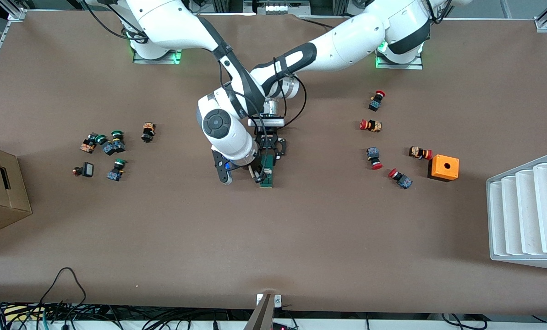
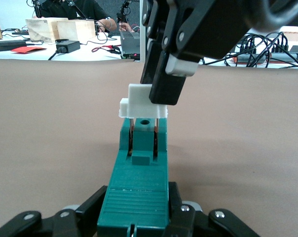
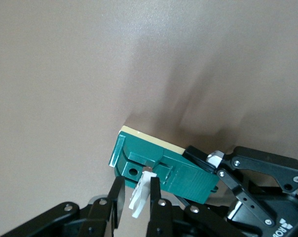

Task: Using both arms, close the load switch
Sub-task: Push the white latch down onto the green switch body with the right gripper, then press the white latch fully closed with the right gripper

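Observation:
The dark-green load switch (image 1: 268,173) lies at the middle of the table. My left gripper (image 1: 268,158) is shut on the end of its body that is farther from the front camera; in the left wrist view the black fingers (image 2: 92,202) clamp both sides of the green body (image 2: 139,182). The white lever (image 2: 139,96) stands up at the nearer end. My right gripper (image 1: 258,176) comes down on it, and in the right wrist view my right gripper (image 3: 136,185) is shut on the lever (image 3: 139,200) next to the green body (image 3: 173,168).
Several red-capped push buttons (image 1: 377,100) and an orange box (image 1: 444,167) lie toward the left arm's end. Green-capped buttons (image 1: 113,143) lie toward the right arm's end. A white rack (image 1: 527,213) and a cardboard box (image 1: 1,192) stand at the table's two ends.

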Robot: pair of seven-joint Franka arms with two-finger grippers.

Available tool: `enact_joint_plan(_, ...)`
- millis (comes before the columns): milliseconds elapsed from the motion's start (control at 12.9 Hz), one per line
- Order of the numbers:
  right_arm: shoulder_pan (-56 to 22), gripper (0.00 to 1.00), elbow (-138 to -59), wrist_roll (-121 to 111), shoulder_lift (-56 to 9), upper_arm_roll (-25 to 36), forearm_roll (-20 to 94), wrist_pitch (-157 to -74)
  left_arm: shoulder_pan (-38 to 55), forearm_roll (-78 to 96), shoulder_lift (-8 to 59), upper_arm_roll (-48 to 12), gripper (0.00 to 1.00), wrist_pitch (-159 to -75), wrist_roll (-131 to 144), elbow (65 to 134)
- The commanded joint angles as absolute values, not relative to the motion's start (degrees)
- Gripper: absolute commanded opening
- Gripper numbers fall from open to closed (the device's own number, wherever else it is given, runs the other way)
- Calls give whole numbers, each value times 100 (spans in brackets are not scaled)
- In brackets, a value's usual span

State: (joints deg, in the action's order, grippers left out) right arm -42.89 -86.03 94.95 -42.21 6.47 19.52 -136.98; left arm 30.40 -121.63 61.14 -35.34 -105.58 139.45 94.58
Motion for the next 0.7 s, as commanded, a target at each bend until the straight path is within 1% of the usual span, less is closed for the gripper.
enact_joint_plan(0,-4280,26,-8420,9624,-4368,563,1951,-13781,3226,-12366,6346,-3507,22,-10758,14027,9070)
enact_joint_plan(618,-4272,26,-8069,9791,-4605,492,1934,-13764,3226,-12366,6346,-3507,22,-10758,14027,9070)
